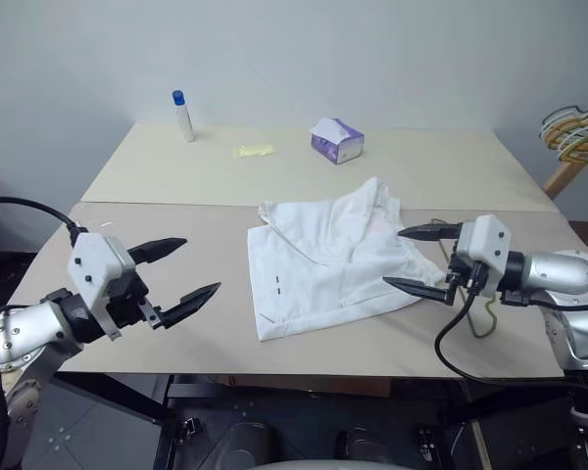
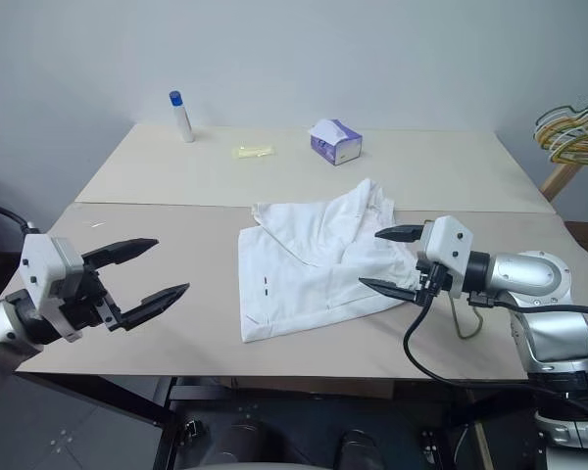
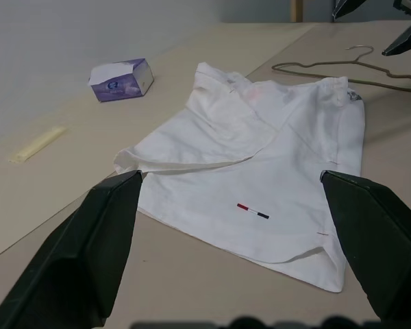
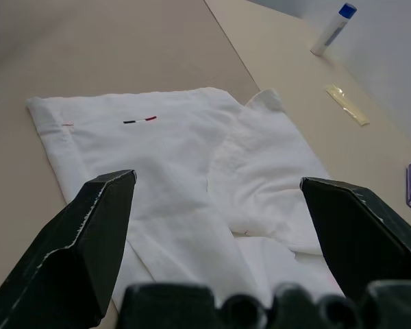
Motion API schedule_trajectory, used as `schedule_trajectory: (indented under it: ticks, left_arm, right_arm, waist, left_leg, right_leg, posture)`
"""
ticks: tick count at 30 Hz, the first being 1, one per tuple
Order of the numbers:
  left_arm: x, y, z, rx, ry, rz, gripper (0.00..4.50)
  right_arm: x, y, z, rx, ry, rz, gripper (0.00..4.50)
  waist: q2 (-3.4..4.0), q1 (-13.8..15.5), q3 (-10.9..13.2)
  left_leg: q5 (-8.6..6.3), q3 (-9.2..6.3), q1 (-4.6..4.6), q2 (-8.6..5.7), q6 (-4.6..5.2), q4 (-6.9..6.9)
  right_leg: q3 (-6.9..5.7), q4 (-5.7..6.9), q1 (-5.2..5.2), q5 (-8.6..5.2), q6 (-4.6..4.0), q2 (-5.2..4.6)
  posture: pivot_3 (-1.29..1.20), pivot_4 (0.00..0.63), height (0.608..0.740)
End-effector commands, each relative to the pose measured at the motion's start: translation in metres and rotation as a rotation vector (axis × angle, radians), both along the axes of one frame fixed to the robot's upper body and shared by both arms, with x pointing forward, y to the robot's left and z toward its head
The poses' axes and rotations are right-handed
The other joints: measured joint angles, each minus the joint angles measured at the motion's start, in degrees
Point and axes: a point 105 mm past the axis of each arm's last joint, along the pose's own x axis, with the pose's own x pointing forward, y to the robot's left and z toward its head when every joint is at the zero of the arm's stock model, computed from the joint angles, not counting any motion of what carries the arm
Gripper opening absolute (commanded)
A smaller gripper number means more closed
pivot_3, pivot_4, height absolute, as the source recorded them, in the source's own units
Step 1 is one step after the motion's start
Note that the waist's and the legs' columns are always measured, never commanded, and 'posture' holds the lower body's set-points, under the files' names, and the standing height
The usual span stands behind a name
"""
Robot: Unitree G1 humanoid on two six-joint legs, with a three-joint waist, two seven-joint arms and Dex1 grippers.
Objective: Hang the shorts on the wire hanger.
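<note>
The shorts [image 1: 328,262] lie crumpled on the near half of the beige desk [image 1: 157,176], spread flat at the front with the cloth folded and bunched toward the back right; two small dark dashes sit near the hem on the left side of the cloth, and a faint pink mark shows on the raised folds near the far corner; the wire hanger [image 3: 342,68] lies flat on the desk just beside the shorts on the robot's right, its hook curving away from the cloth, and part of its thin wire peeks out below the right arm in the head views.

The left claw [image 1: 188,269] hovers above the near left part of the desk, well apart from the shorts, its two black fingers spread wide with nothing between them; the right claw [image 1: 418,259] hangs at the right edge of the shorts, fingers likewise wide apart and empty, pointing across the cloth toward the left; whether its lower finger touches the cloth cannot be told.

On the far half of the desk stand a white bottle with a blue cap [image 1: 183,116], a small yellow strip [image 1: 253,151] and a purple-white tissue box [image 1: 337,140]; a bunch of coloured hangers [image 1: 578,129] shows at the right edge beyond the desk.
</note>
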Motion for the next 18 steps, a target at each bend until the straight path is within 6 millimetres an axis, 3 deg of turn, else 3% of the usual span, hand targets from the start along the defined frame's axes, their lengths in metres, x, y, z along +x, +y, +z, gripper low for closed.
schedule_trajectory:
  ticks: [1, 13, 18]
  left_arm:
    - [-0.001, -0.003, 0.011, 0.016, -0.071, -0.023, 4.50]
    - [0.003, -0.006, 0.010, 0.024, -0.068, -0.041, 4.50]
    - [0.005, -0.011, 0.010, 0.033, -0.085, -0.057, 4.50]
  right_arm:
    - [-0.002, 0.001, 0.012, -0.004, -0.060, 0.010, 4.48]
    - [-0.002, -0.001, 0.011, -0.023, -0.073, -0.006, 4.48]
    - [0.000, -0.011, -0.016, -0.328, -0.215, 0.025, 4.48]
  waist:
    - [0.00, 0.07, 0.00]
    - [0.00, 0.44, -0.01]
    - [-0.01, 0.38, -0.02]
  left_leg:
    - [0.00, 0.00, 0.00, 0.00, 0.00, 0.00]
    - [0.00, 0.00, 0.00, 0.00, 0.00, 0.01]
    - [0.00, 0.03, 0.00, -0.04, 0.00, 0.03]
  right_leg:
    - [0.00, 0.00, 0.00, 0.00, 0.00, 0.00]
    - [-0.03, 0.00, 0.01, 0.00, 0.00, 0.01]
    - [-0.03, 0.01, 0.01, 0.02, 0.04, 0.00]
  posture:
    - [0.27, 0.022, 0.740]
    - [0.26, 0.012, 0.740]
    - [0.24, 0.015, 0.740]
